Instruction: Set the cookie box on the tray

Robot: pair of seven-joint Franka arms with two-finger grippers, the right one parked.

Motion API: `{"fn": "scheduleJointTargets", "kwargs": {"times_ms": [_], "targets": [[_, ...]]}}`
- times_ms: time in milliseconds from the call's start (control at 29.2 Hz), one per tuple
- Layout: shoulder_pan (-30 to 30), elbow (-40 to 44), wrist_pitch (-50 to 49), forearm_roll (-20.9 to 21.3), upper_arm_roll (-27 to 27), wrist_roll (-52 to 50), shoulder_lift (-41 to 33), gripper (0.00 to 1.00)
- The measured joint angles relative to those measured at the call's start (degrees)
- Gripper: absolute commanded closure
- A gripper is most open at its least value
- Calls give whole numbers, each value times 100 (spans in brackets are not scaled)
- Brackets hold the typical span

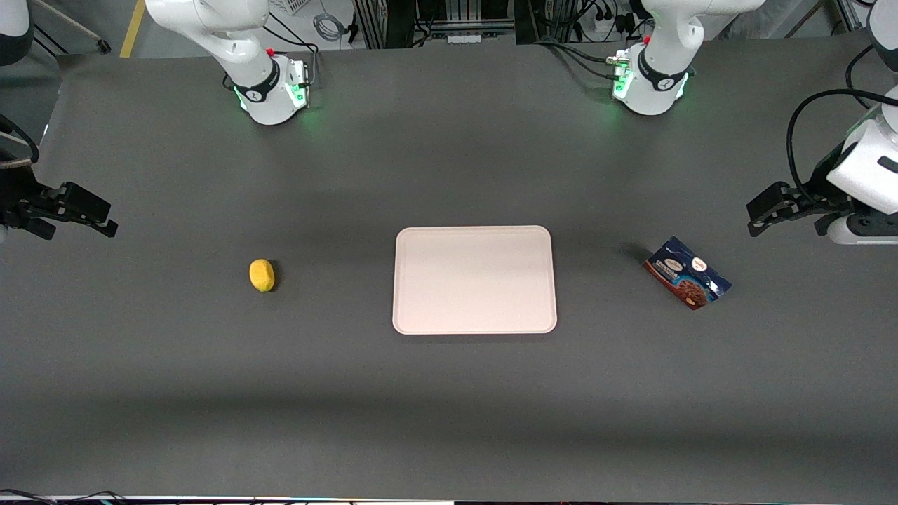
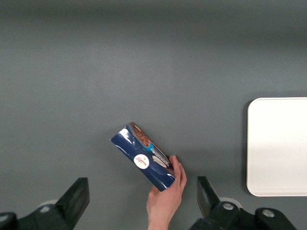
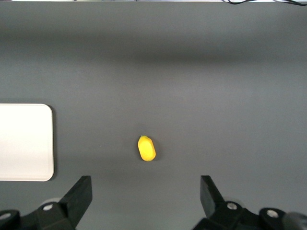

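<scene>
The cookie box (image 1: 687, 273) lies flat on the dark table (image 1: 449, 407), turned askew, well apart from the tray (image 1: 474, 279) and off toward the working arm's end of the table. The tray is bare, so nothing of the placing has been done; to my eye this is the very start, before any reach. The gripper (image 1: 761, 210) hangs in the air near the box, a little farther from the front camera than it, and touches nothing; in the wrist view its two fingers (image 2: 72, 199) stand wide apart with table showing between them. That same view shows a person's hand (image 2: 165, 199) touching one end of the box, though the front view shows no hand there, so I'd wait for it to clear. The next move, I'd judge, is to come down over the box, turn the wrist to match its slant, and close across its narrow width. A small yellow lump (image 1: 262, 275) sits well apart from the tray toward the parked arm's end and plays no part.
</scene>
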Motion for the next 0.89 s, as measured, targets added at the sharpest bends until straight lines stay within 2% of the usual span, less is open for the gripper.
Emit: {"fn": "scheduleJointTargets", "kwargs": {"times_ms": [891], "targets": [[0, 36, -8, 1, 0, 11, 75, 0]]}}
